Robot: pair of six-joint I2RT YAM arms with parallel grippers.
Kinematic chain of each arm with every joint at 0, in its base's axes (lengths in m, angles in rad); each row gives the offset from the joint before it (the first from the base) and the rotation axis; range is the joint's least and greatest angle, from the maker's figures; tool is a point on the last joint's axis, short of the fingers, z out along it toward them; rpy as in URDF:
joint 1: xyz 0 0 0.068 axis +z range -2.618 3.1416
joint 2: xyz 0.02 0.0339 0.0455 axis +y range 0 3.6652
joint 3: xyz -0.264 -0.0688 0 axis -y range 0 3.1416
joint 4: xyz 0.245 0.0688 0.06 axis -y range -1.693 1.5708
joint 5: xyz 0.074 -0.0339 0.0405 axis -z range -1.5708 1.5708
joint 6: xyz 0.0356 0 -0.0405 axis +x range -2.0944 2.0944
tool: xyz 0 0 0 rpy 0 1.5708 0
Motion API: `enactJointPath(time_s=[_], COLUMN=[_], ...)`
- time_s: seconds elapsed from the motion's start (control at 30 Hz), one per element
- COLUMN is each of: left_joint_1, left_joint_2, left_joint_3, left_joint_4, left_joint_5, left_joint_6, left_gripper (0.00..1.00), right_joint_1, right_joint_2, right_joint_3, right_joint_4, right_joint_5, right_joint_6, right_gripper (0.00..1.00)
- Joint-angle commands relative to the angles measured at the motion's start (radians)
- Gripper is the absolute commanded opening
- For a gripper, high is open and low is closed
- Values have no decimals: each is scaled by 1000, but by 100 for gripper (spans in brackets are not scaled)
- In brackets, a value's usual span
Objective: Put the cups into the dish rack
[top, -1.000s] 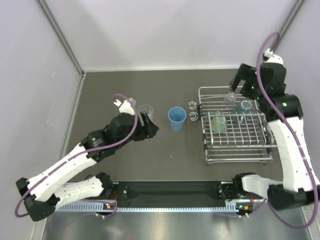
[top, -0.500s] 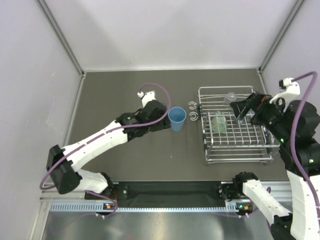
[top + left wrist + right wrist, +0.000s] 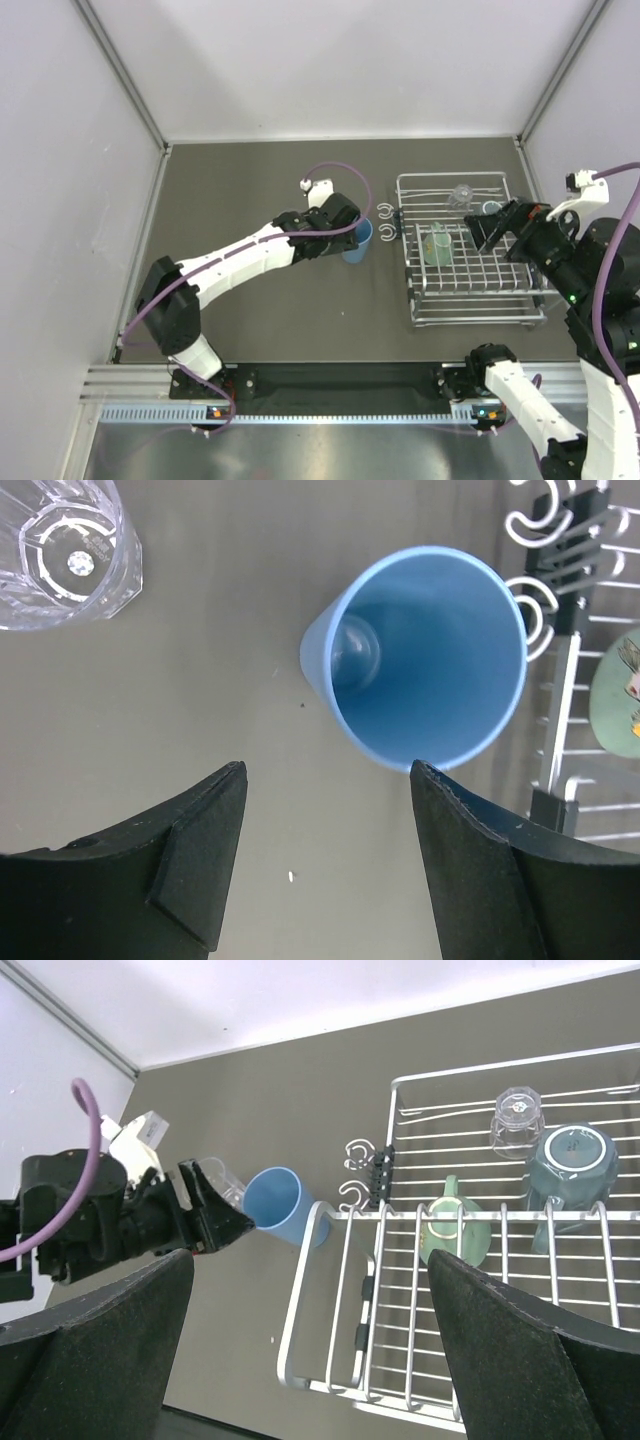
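On the table beside the rack: the blue tumbler (image 3: pixel 425 660) stands upright, mouth up, just beside the curled hooks (image 3: pixel 386 233) of the dish rack (image 3: pixel 475 321) and outside it.
Left gripper (image 3: pixel 328 770): empty, jaws parted fairly wide; we see bare table between them.
Tumbler from the left gripper: ahead of the fingers and off toward the right one. In the wrist view that fingertip (image 3: pixel 440 800) sits at the near rim, and we cannot tell whether it touches.
Tumbler's axis: vertical, narrower at the base. We look down into it at a slant, so we judge the fingers come from the side and above.
What the move turns on: we think the jaws must shift toward the rack until the tumbler is centred between them, then go forward. The gap looks only just wide enough for the rim.
Nearer arm: the left, by far. The right gripper (image 3: pixel 495 228) hangs over the rack, jaws at their widest, holding nothing.
Clear tumbler (image 3: pixel 65 550): on the table, on the side away from the rack, apart from the blue one.
Already in the rack: small clear tumbler (image 3: pixel 517 1120), teal-green mug (image 3: pixel 573 1160), pale green mug (image 3: pixel 452 1232).
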Motion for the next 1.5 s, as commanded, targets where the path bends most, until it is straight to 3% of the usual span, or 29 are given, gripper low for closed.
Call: enactJointPath(time_s=[0.0,0.2,0.37,0.57,0.77,0.93,1.17,1.47], left_joint_1=[20,46,63,71,74,83,91,102], left_joint_2=[15,38,55,69,78,72,-47,-438], left_joint_3=[52,44,29,23,20,15,-14,-230], left_joint_4=[34,53,63,89,106,109,103,239], left_joint_5=[-27,-7,28,62,100,132,169,245], left_joint_6=[-6,-3,-6,5,20,25,52,87], left_gripper=[72,71,57,51,31,0,0,0], right_joint_1=[-9,-9,-10,-9,-9,-9,-9,-9], right_joint_2=[-13,-18,-15,-10,-4,2,22,13], right_joint_3=[-4,-8,-8,-16,-19,-13,-22,-132], right_joint_4=[7,4,4,5,8,11,34,206], right_joint_5=[4,15,15,16,5,-8,-91,-339], right_joint_6=[-24,-27,-25,-25,-21,-15,5,143], right_gripper=[100,100,100,100,100,100,100,100])
